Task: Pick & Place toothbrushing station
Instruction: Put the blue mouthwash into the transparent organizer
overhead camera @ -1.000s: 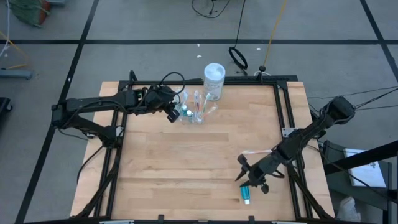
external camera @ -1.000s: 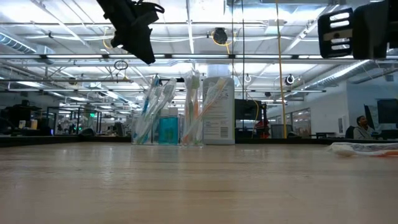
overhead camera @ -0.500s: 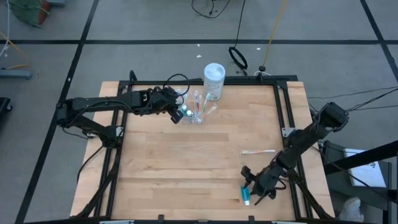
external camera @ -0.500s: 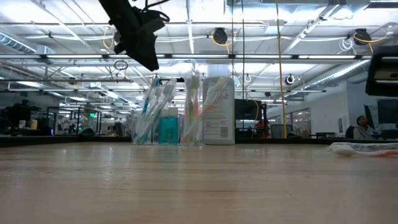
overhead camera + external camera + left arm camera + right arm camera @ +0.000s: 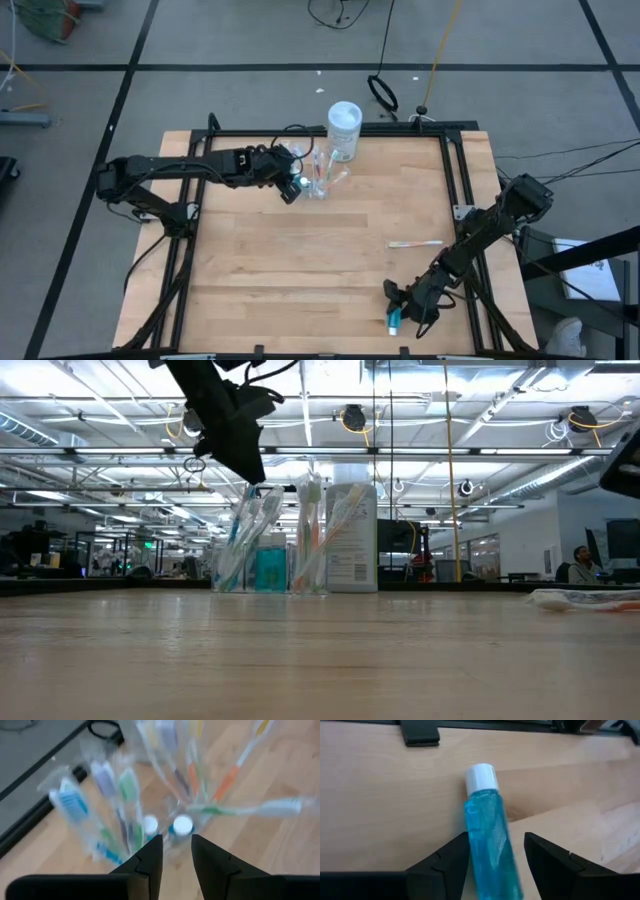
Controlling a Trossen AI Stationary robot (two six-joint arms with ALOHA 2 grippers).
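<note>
Station partly stocked; one bottle left on the table.

The left gripper (image 5: pixel 291 188), jaws slightly apart and empty, hovers over the small clear plastic toothbrushing station (image 5: pixel 318 176) at the far edge, which holds wrapped toothbrushes and blue bottles. Beside it: white cylindrical tub (image 5: pixel 344 130). A wrapped toothbrush (image 5: pixel 415 243) lies loose. The right gripper (image 5: pixel 398 312), jaws apart, straddles a lying blue white-capped bottle (image 5: pixel 487 841).

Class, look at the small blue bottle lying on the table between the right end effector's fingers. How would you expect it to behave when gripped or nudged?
The blue bottle lies on its side and looks round, so a nudge would probably roll it. Its smooth, glossy wall may slip between the fingers of the open right end effector. Being small, it is likely light.
</note>
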